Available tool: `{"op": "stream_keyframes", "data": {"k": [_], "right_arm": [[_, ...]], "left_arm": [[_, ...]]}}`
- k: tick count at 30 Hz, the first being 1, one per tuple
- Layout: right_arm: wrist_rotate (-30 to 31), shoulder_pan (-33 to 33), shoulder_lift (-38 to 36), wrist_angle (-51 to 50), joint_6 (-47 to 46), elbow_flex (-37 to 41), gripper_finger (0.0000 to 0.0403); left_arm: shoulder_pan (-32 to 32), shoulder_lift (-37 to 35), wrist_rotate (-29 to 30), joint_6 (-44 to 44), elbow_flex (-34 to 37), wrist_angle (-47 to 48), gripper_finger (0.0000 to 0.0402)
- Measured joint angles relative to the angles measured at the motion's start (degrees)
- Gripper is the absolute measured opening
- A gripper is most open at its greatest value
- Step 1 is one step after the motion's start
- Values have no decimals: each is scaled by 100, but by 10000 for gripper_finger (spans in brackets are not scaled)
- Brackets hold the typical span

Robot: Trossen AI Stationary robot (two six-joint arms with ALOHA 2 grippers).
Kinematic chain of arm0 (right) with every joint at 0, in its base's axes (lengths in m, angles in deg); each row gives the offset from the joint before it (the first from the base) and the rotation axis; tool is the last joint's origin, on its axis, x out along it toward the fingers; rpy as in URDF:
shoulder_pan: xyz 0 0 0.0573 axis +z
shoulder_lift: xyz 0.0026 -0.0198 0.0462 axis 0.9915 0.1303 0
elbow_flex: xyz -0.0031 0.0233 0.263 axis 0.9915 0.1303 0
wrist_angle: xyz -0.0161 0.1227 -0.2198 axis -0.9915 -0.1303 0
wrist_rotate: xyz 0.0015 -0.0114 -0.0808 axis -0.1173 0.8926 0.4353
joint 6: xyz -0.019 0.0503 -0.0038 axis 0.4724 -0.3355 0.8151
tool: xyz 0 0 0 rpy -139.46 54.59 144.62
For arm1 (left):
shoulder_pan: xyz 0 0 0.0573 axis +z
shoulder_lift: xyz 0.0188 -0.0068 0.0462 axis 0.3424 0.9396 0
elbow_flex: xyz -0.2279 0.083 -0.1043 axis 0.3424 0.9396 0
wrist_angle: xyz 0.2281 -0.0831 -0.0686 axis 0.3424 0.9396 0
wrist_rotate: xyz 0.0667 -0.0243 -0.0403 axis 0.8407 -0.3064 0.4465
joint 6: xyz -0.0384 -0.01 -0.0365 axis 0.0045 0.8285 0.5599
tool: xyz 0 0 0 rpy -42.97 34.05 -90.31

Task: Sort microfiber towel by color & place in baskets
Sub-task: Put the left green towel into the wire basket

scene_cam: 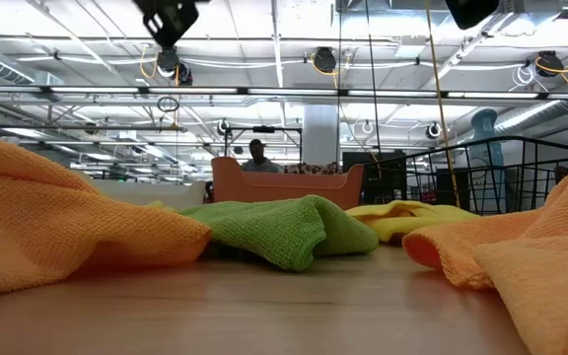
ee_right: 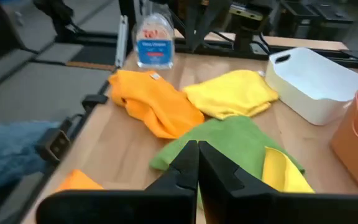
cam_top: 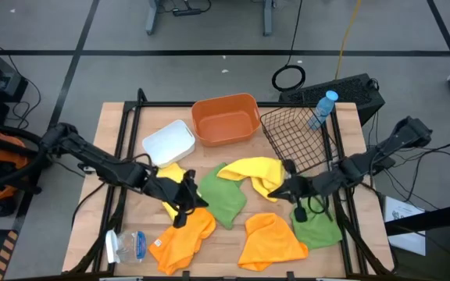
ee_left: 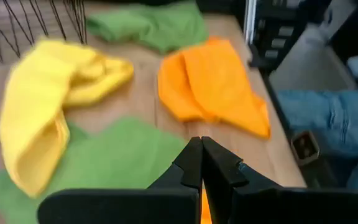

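Note:
Several microfiber towels lie on the table: an orange one [cam_top: 182,238] at the near left, a second orange one [cam_top: 270,242], a green one [cam_top: 225,199] in the middle, another green one [cam_top: 316,230] under the right arm, a large yellow one [cam_top: 256,176] and a small yellow one [cam_top: 174,176]. At the far side stand the white tray [cam_top: 169,142], the orange tub [cam_top: 225,119] and the black wire basket [cam_top: 295,136]. My left gripper [cam_top: 186,204] [ee_left: 201,152] hovers shut above the near-left orange towel's far edge. My right gripper [cam_top: 286,189] [ee_right: 197,155] is shut, raised beside the large yellow towel.
A blue-capped clear bottle [cam_top: 323,109] stands in the wire basket. A clear bottle [cam_top: 127,246] stands at the near left corner. A person's legs in jeans [ee_left: 328,118] show beyond the table's near edge. Bare wood shows between the towels near the front edge [scene_cam: 294,306].

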Motion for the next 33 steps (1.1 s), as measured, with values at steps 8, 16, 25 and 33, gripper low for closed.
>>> {"op": "stream_keyframes", "data": {"k": [8, 16, 25, 33], "right_arm": [[876, 341, 918, 51, -284, 0, 0], [856, 352, 1748, 692, -373, 0, 0], [851, 352, 2235, 1100, -371, 0, 0], [835, 362, 2376, 1218, -404, -2, 0]], "left_arm": [[24, 319, 17, 531, 0, 406, 8], [24, 447, 93, 492, -2, 540, 8], [13, 840, 773, -293, -4, 435, 9], [30, 1155, 764, 346, -4, 301, 11]]}}
